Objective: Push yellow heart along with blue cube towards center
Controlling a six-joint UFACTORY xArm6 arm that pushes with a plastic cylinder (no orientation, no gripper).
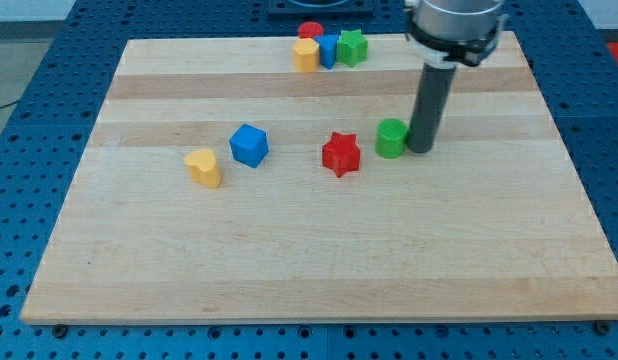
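Observation:
The yellow heart (203,167) lies on the wooden board (309,260) left of centre. The blue cube (249,145) sits just to its upper right, a small gap between them. My tip (421,149) is down on the board at the right of centre, far to the right of both blocks. It stands right beside a green cylinder (391,138), on that block's right side.
A red star (341,153) lies between the blue cube and the green cylinder. At the top edge a cluster holds a red cylinder (310,32), a yellow block (306,55), a blue block (328,50) and a green star (352,46).

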